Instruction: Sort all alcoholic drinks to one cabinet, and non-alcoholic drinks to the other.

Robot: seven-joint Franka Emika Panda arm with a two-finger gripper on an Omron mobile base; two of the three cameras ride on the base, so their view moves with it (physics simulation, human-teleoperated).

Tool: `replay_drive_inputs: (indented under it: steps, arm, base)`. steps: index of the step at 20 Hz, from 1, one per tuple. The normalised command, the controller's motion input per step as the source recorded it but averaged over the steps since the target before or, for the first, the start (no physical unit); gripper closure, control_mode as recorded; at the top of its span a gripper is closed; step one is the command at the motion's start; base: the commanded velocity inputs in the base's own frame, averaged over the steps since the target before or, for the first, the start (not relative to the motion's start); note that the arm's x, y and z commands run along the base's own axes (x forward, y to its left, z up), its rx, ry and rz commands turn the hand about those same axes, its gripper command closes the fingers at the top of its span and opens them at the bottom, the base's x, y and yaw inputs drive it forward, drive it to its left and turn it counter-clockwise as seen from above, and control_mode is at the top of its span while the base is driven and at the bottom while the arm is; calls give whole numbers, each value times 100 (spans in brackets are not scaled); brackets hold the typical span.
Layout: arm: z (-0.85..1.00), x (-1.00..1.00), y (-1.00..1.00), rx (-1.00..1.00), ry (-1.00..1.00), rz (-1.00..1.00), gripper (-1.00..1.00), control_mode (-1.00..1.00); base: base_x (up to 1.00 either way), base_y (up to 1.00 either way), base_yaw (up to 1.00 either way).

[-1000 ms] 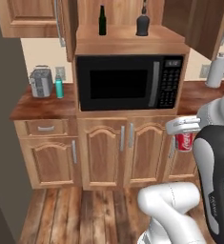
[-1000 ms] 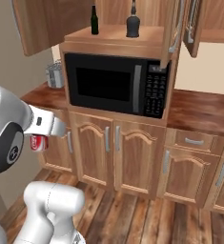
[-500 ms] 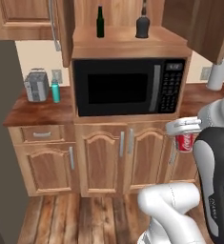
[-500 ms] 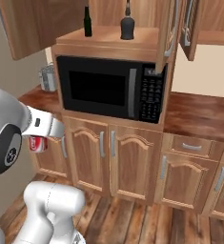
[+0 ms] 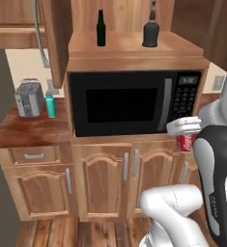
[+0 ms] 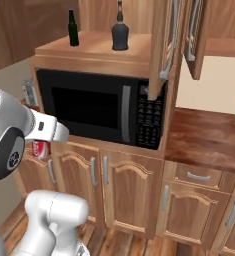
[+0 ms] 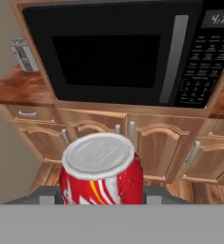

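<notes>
Sliding sideways with the base, both base cameras now show the microwave point(image 5: 134, 102) larger, while the red soda can point(image 7: 101, 174) sits unchanged in the gripper point(image 5: 185, 140), upright and pinched between the fingers. It hangs low, at the level of the lower cabinet doors point(image 5: 103, 178), well below the upper cabinets. On the shelf above the microwave stand the slim green bottle point(image 5: 101, 29) and the squat black bottle point(image 5: 150, 28). An upper cabinet door point(image 6: 164, 45) hangs open beside them, so the lift probably must go up and around its edge. The teal bottle point(image 5: 50, 104) waits beside the toaster point(image 5: 29, 98).
</notes>
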Motion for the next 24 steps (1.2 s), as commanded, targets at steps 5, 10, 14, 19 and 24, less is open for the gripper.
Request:
replay_drive_inputs:
  steps: [5,10,14,19,24]
  arm:
    - [0,0,0,0,0,0,100,100]
    - [0,0,0,0,0,0,100,100]
    - [0,0,0,0,0,0,100,100]
    - [0,0,0,0,0,0,100,100]
    - [0,0,0,0,0,0,100,100]
  base:
    - [5,-70,0]
    - [24,-84,0]
    - [23,-82,0]
    - [24,-86,0]
    - [36,-78,0]
